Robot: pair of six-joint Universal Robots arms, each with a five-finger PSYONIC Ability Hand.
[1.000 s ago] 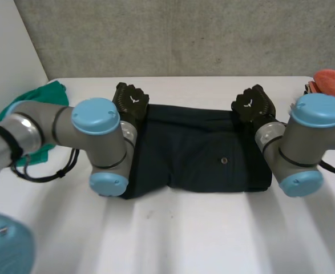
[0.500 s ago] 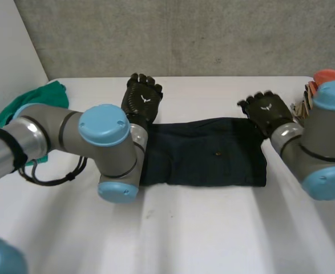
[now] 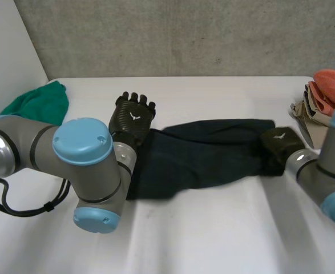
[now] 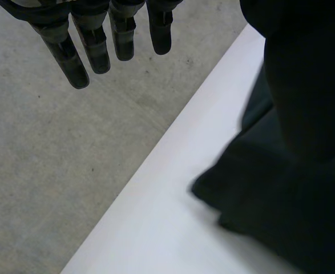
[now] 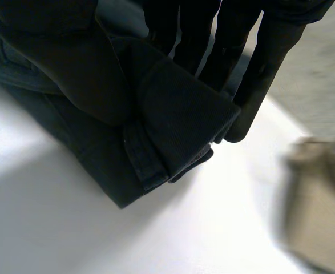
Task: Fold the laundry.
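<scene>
Mid counter [image 3: 213, 228]: dark garment [image 3: 207, 151] lies as a long rumpled strip.
R hand [image 3: 278, 149] fingers [image 5: 267, 63] clamped on its right end; L hand [image 3: 132, 117] at left end, fingers [image 4: 93, 45] straight, apart, gripping nothing.

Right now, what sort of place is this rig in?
Probably a lab or test cell, not a home: a white table against a rough grey concrete wall, with laundry laid out: a dark navy garment, a crumpled green cloth, a stack of orange and beige cloths.
</scene>
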